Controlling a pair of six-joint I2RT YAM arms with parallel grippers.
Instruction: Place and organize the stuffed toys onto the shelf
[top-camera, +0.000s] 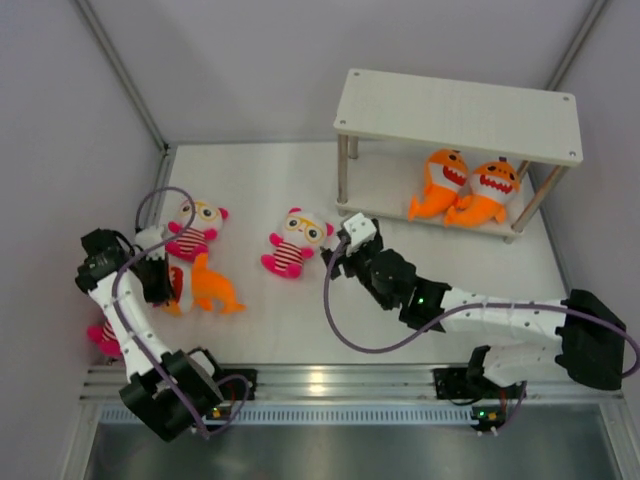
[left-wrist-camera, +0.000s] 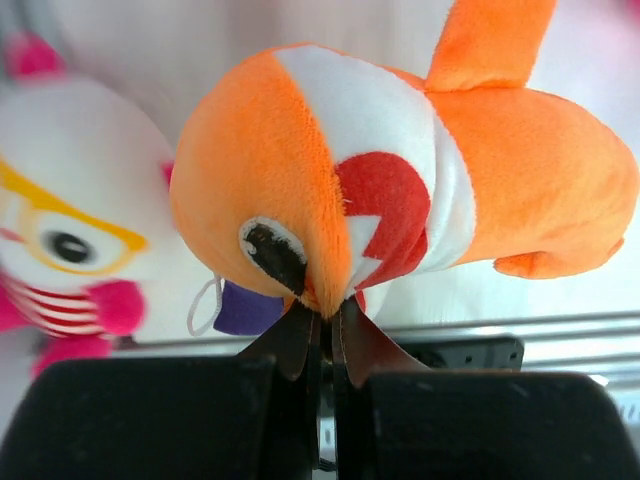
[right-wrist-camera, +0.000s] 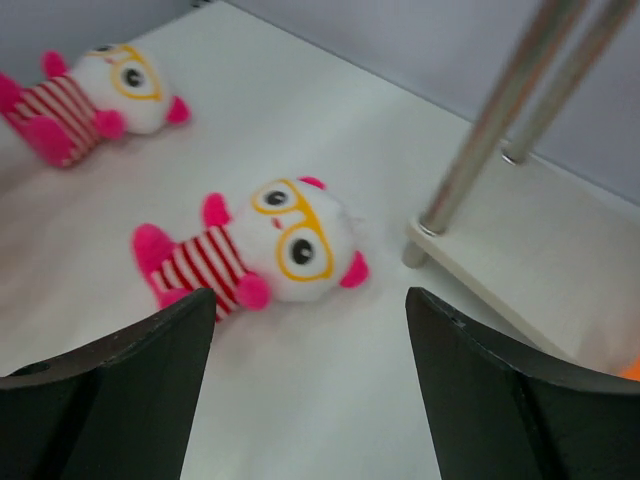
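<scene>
A smooth white tabletop (top-camera: 260, 170) sits between pale lilac-grey walls (top-camera: 250, 60), with a ridged metal rail (top-camera: 320, 375) along its near edge. Beyond the right gripper (right-wrist-camera: 310, 300), off to its right, stands the shelf (top-camera: 460, 110): flat boards of pale wood grain on thin, shiny metal legs. Two plush sharks (top-camera: 440, 185) lie side by side on its lower board. The right arm stretches well above the table, its black fingers spread wide and holding nothing. Just ahead of them a soft white-headed doll (right-wrist-camera: 265, 245) lies face up, with yellow glasses, pink ears and a red-striped body. A second doll (right-wrist-camera: 90, 90) lies farther off to the left. The left arm is folded over, and the left gripper (left-wrist-camera: 322, 325) is pinched almost closed on the snout of a fuzzy orange shark (left-wrist-camera: 420, 190). The second doll lies just beyond this gripper.
</scene>
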